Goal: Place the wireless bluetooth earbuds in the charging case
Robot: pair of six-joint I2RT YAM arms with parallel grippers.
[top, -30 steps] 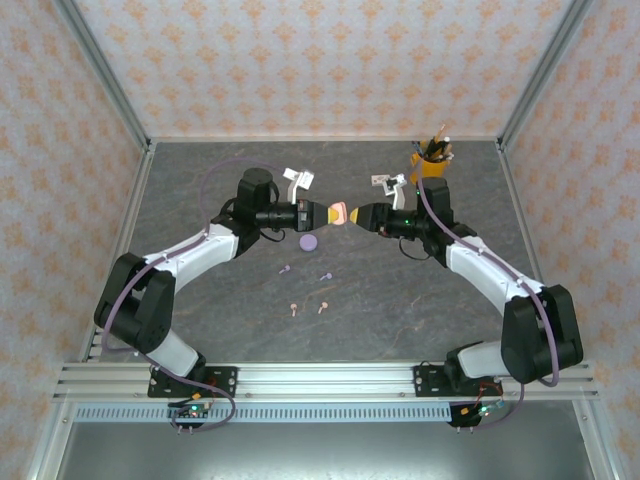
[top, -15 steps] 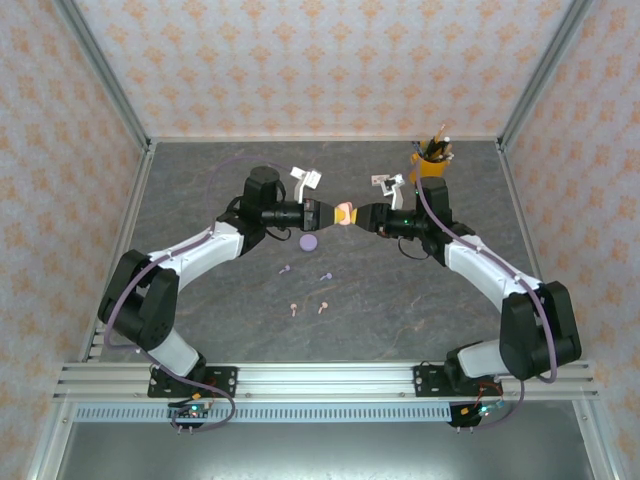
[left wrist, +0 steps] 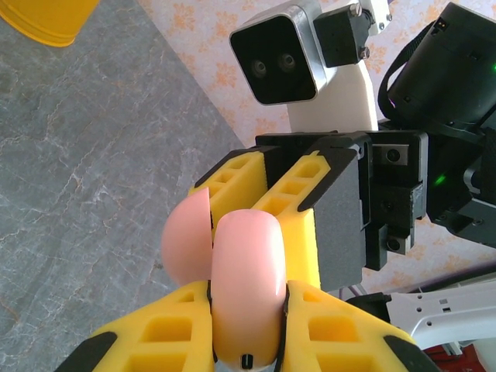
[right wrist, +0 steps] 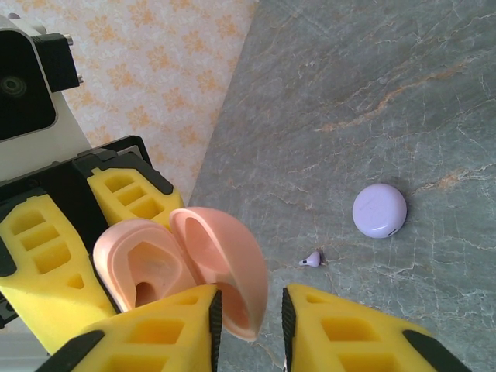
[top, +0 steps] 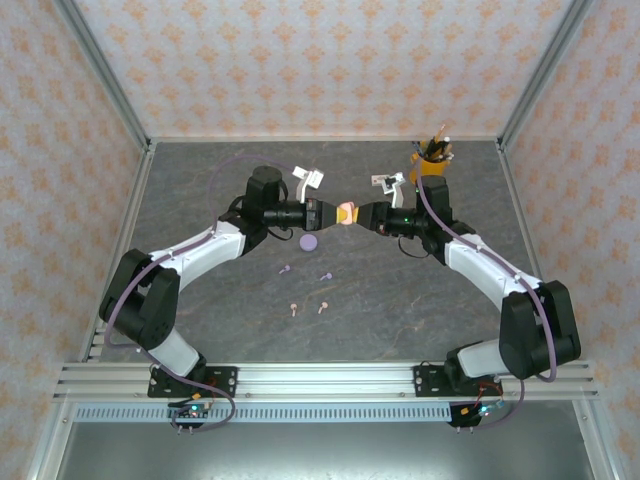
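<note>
Now the pink charging case (left wrist: 244,271) hangs open in the air between both arms, left fingers (left wrist: 170,333) pinching its body, right fingers (right wrist: 349,333) still closing at its lid. Four earbuds (top: 325,276) lie on the surface (top: 400,300) below (tiny, light, smooth, probably slippery): better grasp them across the stem.

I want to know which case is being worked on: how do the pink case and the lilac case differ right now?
The pink case is hinged open; the lilac case is shut. The pink case is held aloft in the left hand; the lilac case lies flat on the table. Both are rounded and pastel.
</note>
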